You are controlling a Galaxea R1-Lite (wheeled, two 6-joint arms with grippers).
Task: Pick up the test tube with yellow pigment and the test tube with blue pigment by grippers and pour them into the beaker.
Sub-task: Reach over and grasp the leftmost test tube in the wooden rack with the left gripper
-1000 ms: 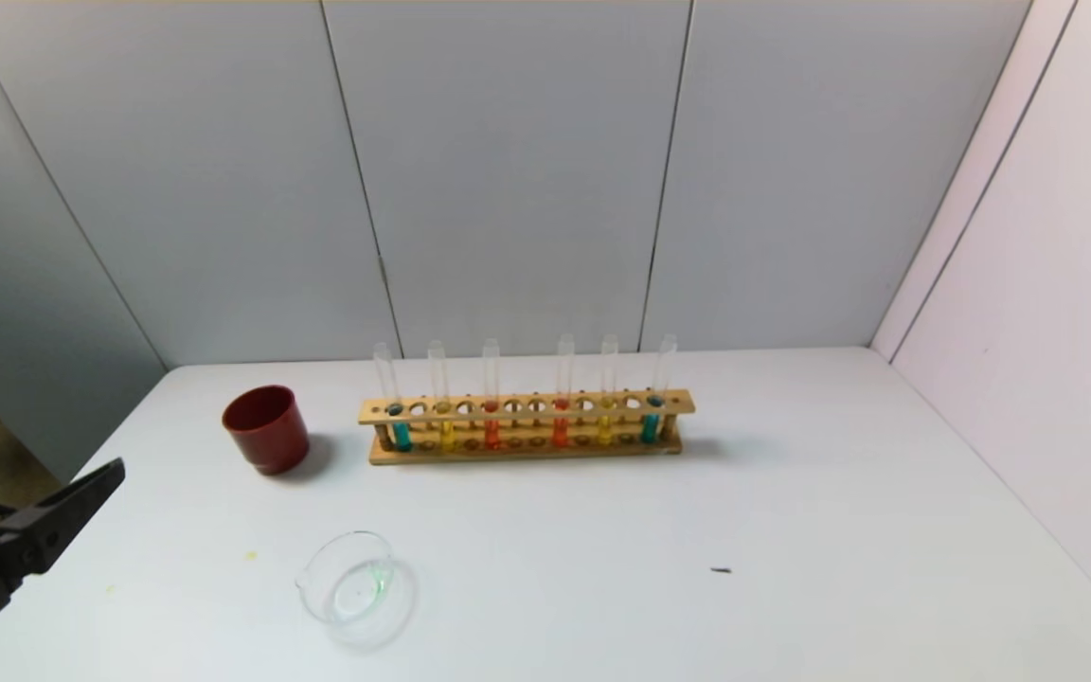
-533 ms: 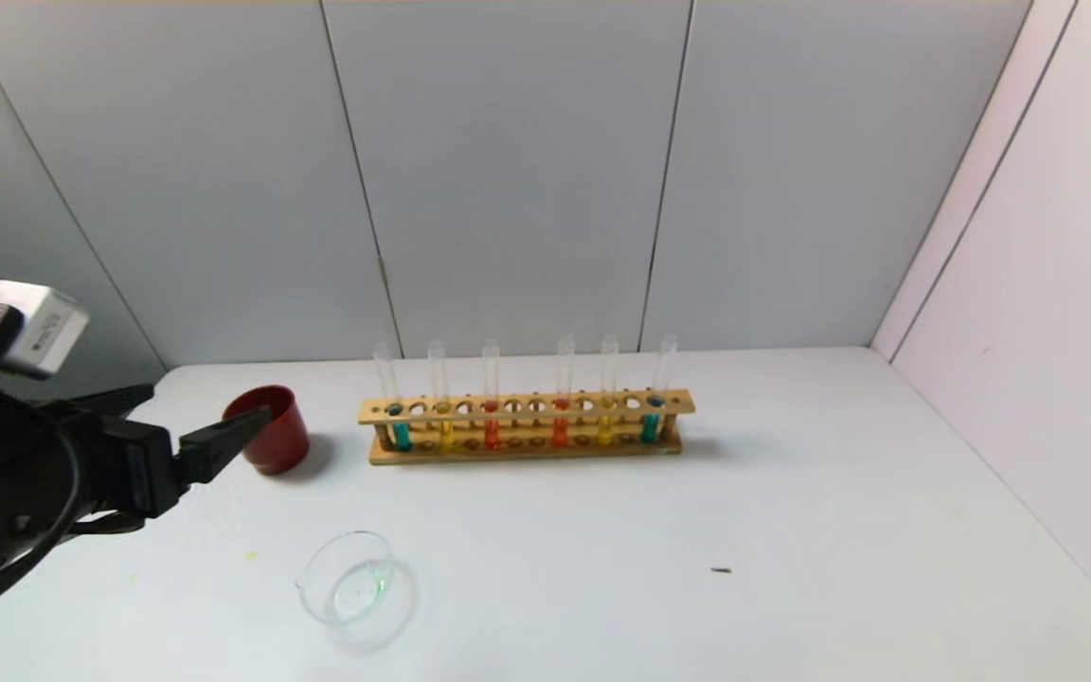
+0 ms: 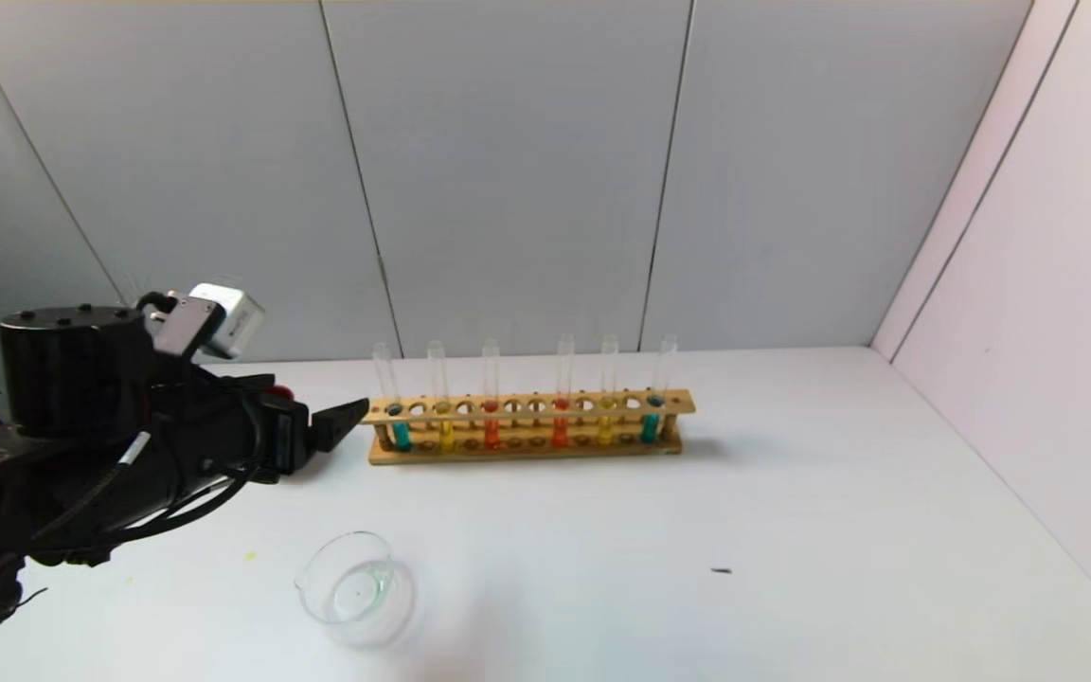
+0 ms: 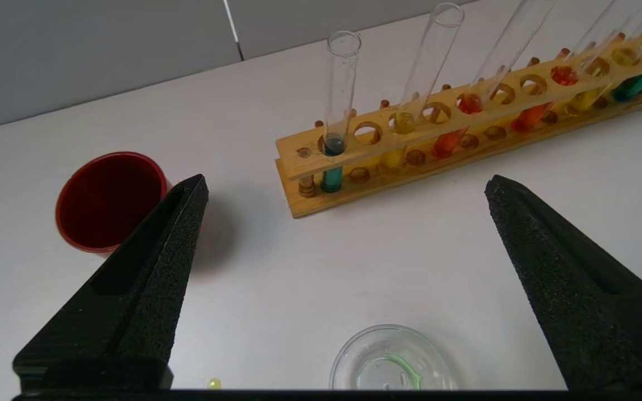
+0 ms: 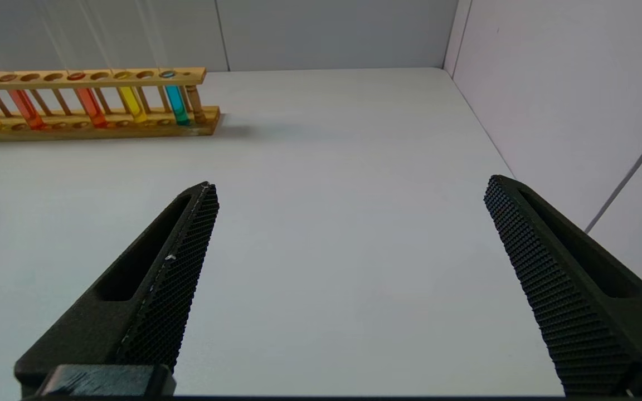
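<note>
Our left gripper (image 4: pixel 343 186) fingers spread wide, empty, hovering at rack's (image 3: pixel 527 424) 9 o'clock end; right gripper (image 5: pixel 349 189) likewise wide, empty.

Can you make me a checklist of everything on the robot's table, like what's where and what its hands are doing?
Surface: white table, one small dark speck.
Job's things: wooden rack holds six upright tubes; blue tubes at the ends, yellow tubes next inward, two orange-red tubes in the middle. Beaker stands nearer the robot, apart from the rack.
Clutter: red cup left of the rack; tiny yellow bead near the beaker.
Grippers: left end effector open, empty, near the rack's left end. Right end effector open, empty, over bare table.
Cables: black cables along the left arm.
Surroundings: grey wall panels.
</note>
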